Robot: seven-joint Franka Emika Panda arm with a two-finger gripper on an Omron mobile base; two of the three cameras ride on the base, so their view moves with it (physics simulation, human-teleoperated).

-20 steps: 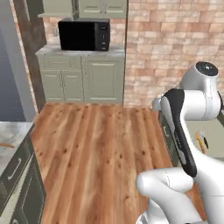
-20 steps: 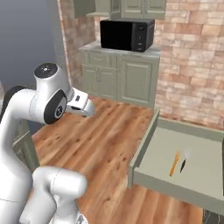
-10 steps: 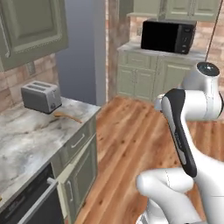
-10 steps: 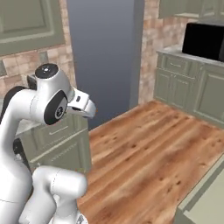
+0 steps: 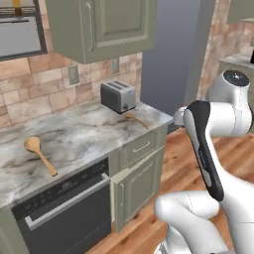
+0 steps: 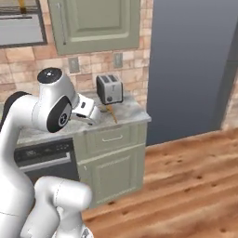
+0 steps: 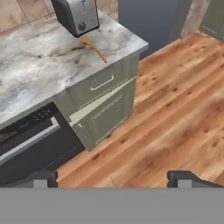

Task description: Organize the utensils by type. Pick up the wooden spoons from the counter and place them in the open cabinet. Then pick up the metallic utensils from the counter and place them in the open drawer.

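A long wooden spoon (image 5: 38, 154) with a round bowl lies on the marbled counter (image 5: 84, 139) at the left. A shorter slim wooden spoon (image 5: 136, 119) (image 6: 113, 113) (image 7: 94, 47) lies just in front of the toaster. The open cabinet (image 5: 20, 34) (image 6: 19, 29) hangs at the upper left, and a small orange-tan thing (image 5: 17, 7) shows inside it. My gripper (image 7: 112, 179) is open and empty, held out over the floor in front of the counter and well short of the short spoon. The metallic utensils and the drawer are out of view.
A silver toaster (image 5: 118, 96) (image 6: 109, 88) (image 7: 76, 15) stands at the back of the counter. A shut wall cabinet (image 5: 101, 25) hangs above it. Below the counter are a dark dishwasher front (image 5: 64, 206), a shut drawer front and a cabinet door (image 7: 103, 111). Wood floor (image 6: 186, 186) spreads to the right.
The base has turned, so both base views swung from the microwave wall and wood floor to the toaster counter. The gripper has stayed open and empty.
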